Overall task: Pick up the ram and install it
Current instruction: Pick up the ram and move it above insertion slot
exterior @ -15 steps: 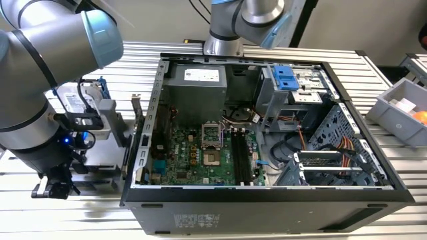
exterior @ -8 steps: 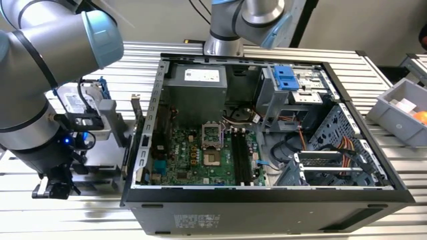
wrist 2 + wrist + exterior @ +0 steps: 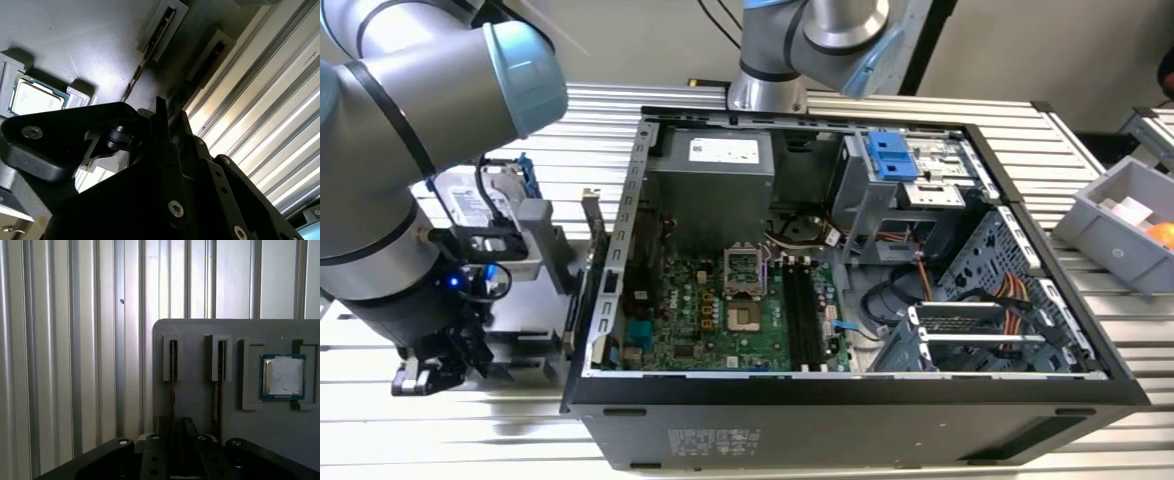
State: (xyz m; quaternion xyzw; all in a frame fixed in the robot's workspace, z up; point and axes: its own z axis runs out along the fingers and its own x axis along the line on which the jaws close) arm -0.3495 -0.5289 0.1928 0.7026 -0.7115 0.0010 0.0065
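Arm point(image 3: 400, 150) folded low at the exterior view's left, wrist pointing down beside the open computer case point(image 3: 854, 410). Gripper point(image 3: 434, 368) hangs close over a grey holder point(image 3: 200, 332) on the ribbed metal table point(image 3: 60, 340). The ram point(image 3: 172, 380) stands on edge in a holder slot, running straight in under the gripper point(image 3: 175, 424). The open gripper is not clamping it. A second stick point(image 3: 218, 385) sits in the neighbouring slot, with a processor point(image 3: 283, 376) in the recess beyond.
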